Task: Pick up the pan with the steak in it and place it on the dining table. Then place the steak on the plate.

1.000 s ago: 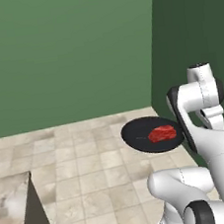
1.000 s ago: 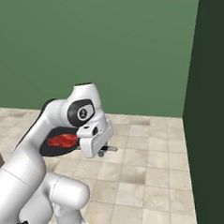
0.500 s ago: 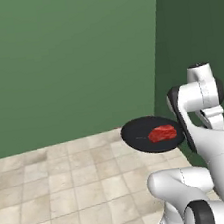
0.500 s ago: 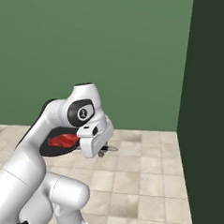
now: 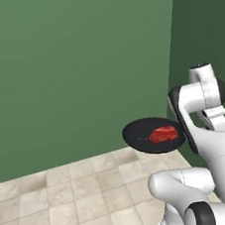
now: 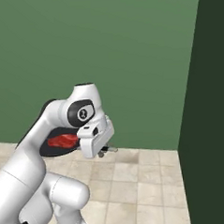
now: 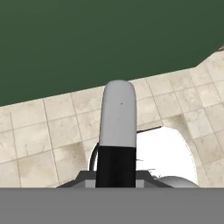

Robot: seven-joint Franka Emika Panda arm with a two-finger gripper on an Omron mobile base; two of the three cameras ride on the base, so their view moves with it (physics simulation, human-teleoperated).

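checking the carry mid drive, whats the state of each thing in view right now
pan: lifted off any surface, held about level in the air over the tiled floor, beside the arm
steak: lying inside the pan, near its arm-side edge
tool: shut on the pan's handle

left base: behind arm, left, looks forward-down | right base: behind, right | shared: green wall [image 5: 78,63], tiled floor [image 6: 146,187], pan [image 5: 152,135] | hand: close, facing floor
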